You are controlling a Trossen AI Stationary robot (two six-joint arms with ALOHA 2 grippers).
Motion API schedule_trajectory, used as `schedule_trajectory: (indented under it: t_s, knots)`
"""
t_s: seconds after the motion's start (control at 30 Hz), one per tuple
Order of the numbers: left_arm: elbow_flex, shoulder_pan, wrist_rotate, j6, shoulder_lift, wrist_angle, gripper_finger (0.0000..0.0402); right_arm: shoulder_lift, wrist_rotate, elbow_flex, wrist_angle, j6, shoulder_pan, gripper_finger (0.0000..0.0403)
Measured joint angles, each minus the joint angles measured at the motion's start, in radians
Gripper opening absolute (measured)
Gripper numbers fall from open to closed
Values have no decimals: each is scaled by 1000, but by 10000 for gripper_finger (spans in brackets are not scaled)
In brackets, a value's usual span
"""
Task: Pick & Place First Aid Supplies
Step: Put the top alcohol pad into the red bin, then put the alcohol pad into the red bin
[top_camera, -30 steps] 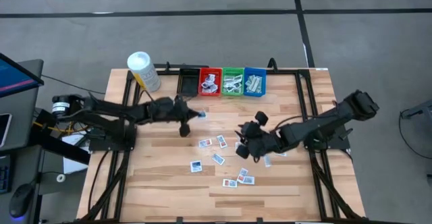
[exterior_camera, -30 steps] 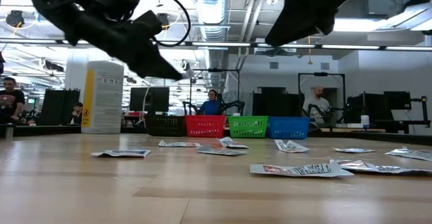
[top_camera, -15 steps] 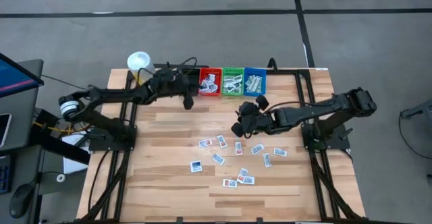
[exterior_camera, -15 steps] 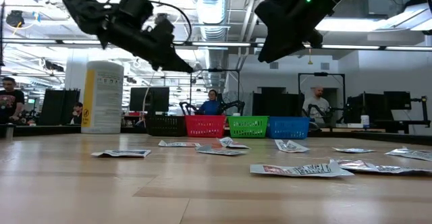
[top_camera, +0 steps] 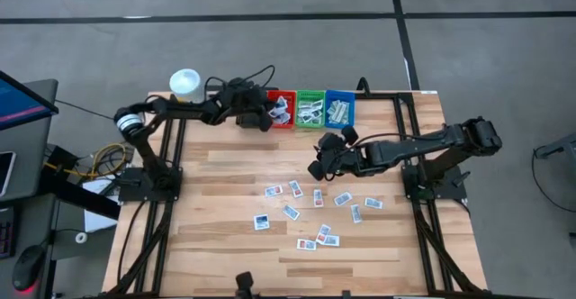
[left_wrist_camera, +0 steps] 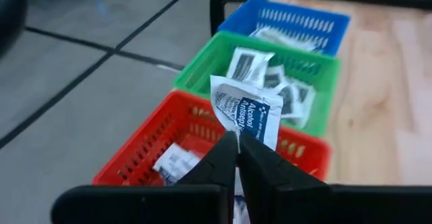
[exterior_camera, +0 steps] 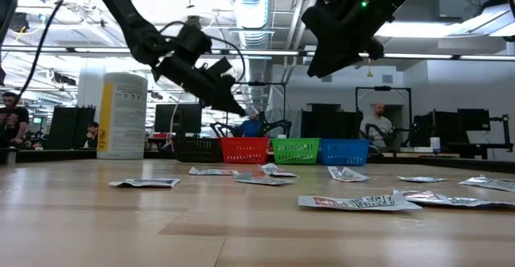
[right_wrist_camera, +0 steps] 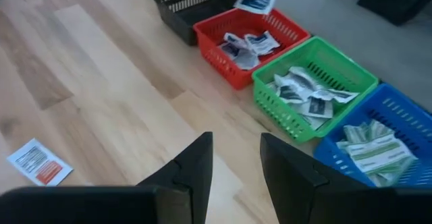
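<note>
I am pinching an alcohol packet [left_wrist_camera: 244, 113] in my left gripper [left_wrist_camera: 237, 150] over the red bin [left_wrist_camera: 142, 160], while my right gripper [right_wrist_camera: 235, 158] is hanging empty and parted; releasing off-centre risks dropping it into the green bin [left_wrist_camera: 202, 65].

The black bin [right_wrist_camera: 177, 8] is cut off; loose packets' [top_camera: 292, 213] print is unreadable.

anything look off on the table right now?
Nothing stands out. Loose packets lie flat on the table awaiting sorting, and the left gripper holds one packet above the red bin.
</note>
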Motion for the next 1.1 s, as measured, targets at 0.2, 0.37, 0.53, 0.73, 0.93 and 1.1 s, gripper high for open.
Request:
schedule_trajectory:
  t_s: [0.2,0.37,0.53,0.73,0.93,1.1]
  knots:
    - [19,17,-1,0,52,5,13,0,-29,0,0,5,0,118]
    - [20,16,0,5,59,13,21,0,-29,0,0,5,2,118]
    - [20,16,-1,43,56,17,31,0,-29,0,-7,6,-1,118]
    - [19,16,0,44,53,19,61,0,-29,0,-9,2,-7,118]
    - [19,16,0,42,52,19,86,0,-29,0,-19,1,-8,118]
    - [19,6,-1,35,47,13,87,0,-29,0,-20,0,-7,118]
